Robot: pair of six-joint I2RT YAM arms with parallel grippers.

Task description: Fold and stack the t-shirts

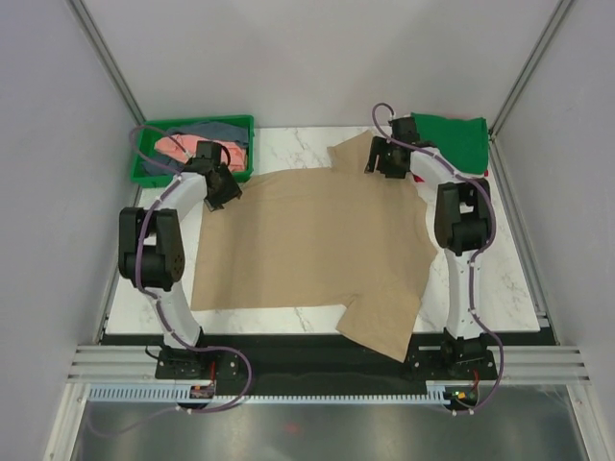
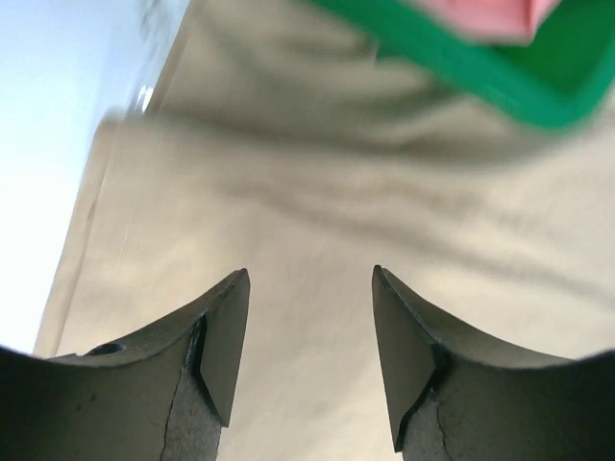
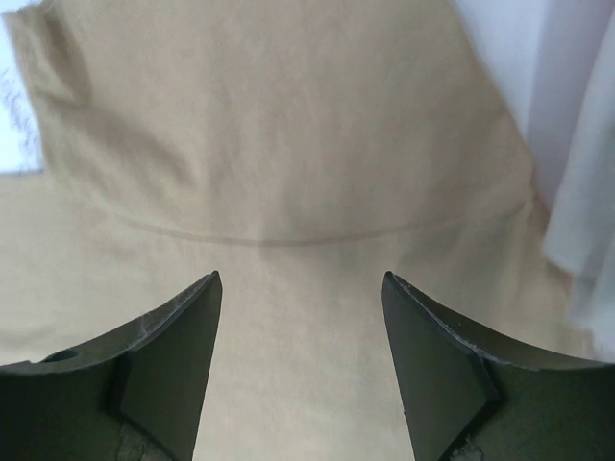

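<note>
- The tray point(image 1: 192, 122) sits at the far left corner of the tabletop point(image 1: 500, 279), with a pink shirt point(image 1: 187, 146) and a grey-blue shirt point(image 1: 226, 132) heaped inside.
- The left fingers point(image 2: 216, 336) are spread with nothing between them, low over the far left corner of the tan shirt point(image 1: 317, 240) and just beside the tray. If they close too far forward they could catch the tray rim instead of cloth.
- The tan shirt lies spread across the middle of the tabletop, with one sleeve hanging past the near edge. A hard pull could drag that sleeve under or bunch the body.
- The right fingers point(image 3: 173, 355) are also spread and empty, over the far sleeve near its seam. If they pinch only the sleeve, or one side lifts before the other, the fold will likely come out skewed.
- The dark green shirt point(image 1: 456, 139) rests at the far right corner, close behind the right arm. A wide swing could push it out of place.
</note>
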